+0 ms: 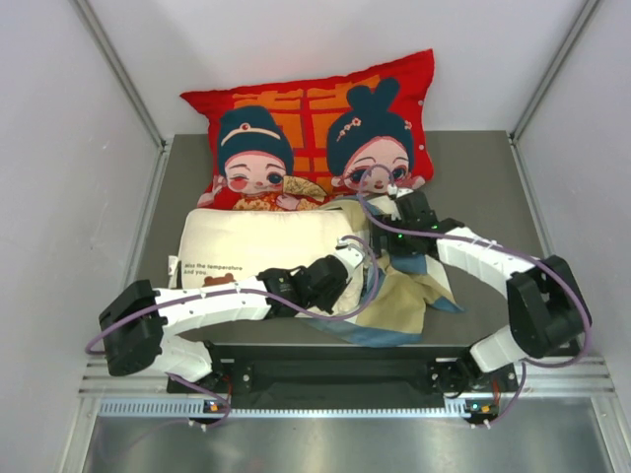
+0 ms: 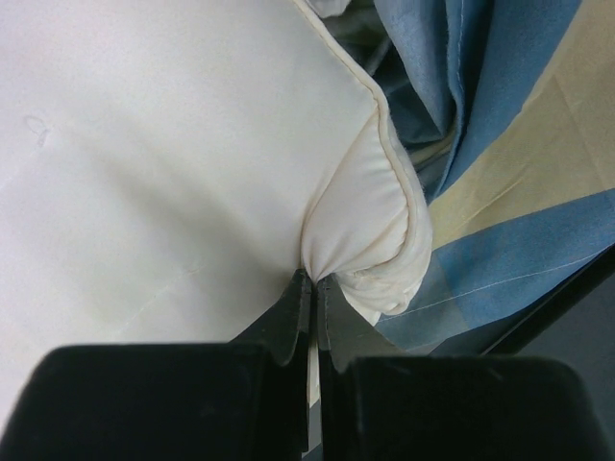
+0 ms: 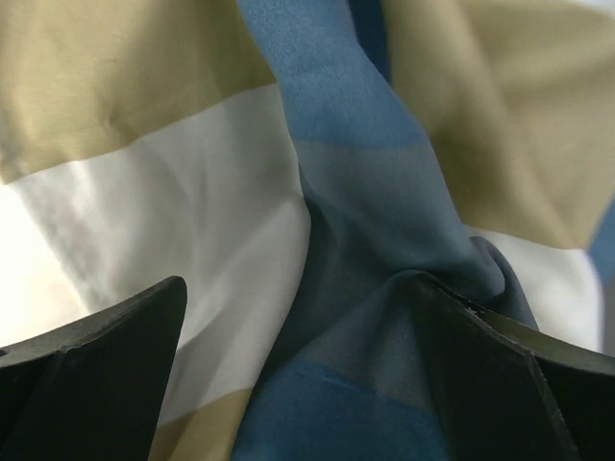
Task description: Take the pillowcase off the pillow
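The cream-white pillow [image 1: 256, 246] lies left of centre with its bear print and dark text toward the near-left edge. The checked blue, tan and cream pillowcase [image 1: 409, 296] lies crumpled to its right, mostly off it. My left gripper [image 1: 340, 271] is shut on a pinch of the pillow's right corner [image 2: 360, 230], and the pillowcase [image 2: 519, 192] lies just beyond that corner. My right gripper [image 1: 396, 212] is open above the pillowcase's far edge. In the right wrist view its fingers [image 3: 96, 365] stand wide apart with pillowcase folds [image 3: 356, 192] between them, and blue cloth lies against the right finger.
A large red cushion [image 1: 315, 118] with two cartoon figures leans at the back of the grey table [image 1: 473, 177], touching the pillow's far side. White walls close in on the left, right and back. The arm bases stand at the near edge.
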Available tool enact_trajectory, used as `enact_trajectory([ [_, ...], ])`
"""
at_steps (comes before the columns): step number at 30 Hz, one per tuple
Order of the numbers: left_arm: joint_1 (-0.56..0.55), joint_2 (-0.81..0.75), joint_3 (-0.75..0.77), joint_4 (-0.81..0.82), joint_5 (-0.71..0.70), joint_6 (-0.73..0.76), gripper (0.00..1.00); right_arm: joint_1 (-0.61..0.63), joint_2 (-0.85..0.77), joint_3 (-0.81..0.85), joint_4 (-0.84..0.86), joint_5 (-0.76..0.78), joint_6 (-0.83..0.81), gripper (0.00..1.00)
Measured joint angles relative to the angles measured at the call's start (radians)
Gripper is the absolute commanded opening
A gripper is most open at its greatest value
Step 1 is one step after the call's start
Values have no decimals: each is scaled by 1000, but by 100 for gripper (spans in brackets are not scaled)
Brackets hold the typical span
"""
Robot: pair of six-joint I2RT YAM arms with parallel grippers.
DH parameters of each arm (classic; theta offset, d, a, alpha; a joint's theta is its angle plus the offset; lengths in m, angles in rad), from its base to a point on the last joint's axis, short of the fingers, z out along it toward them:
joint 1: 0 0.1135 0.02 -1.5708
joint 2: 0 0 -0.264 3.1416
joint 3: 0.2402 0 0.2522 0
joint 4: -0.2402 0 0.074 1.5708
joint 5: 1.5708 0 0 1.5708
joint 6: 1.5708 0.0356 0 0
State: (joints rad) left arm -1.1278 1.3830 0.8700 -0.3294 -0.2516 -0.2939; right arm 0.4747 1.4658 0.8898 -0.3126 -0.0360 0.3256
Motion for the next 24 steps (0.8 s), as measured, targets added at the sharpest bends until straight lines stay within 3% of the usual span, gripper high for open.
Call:
enact_trajectory([
  [4, 0, 0, 0, 0, 0, -1, 0, 50, 86, 0, 27, 47, 23, 98],
  [5, 0, 0, 0, 0, 0, -1, 0, 53, 97, -2, 33, 57, 27, 92],
  [6, 0, 0, 0, 1, 0, -1, 0, 59, 108, -8, 41, 69, 33, 73],
  [8, 0, 0, 0, 1, 0, -4, 0, 61, 120, -20, 48, 92, 42, 48],
  [9, 0, 0, 0, 1, 0, -6, 0, 61, 125, -26, 51, 103, 48, 26],
  [12, 0, 0, 0, 3, -3, -15, 0, 61, 137, -34, 57, 125, 66, 0],
  [19, 25, -24, -21, 14, 0, -45, 0, 46, 137, -39, 66, 143, 78, 0],
  [24, 106, -126, -60, 6, 15, -70, 0, -77, 90, -41, 56, 137, 66, 0],
])
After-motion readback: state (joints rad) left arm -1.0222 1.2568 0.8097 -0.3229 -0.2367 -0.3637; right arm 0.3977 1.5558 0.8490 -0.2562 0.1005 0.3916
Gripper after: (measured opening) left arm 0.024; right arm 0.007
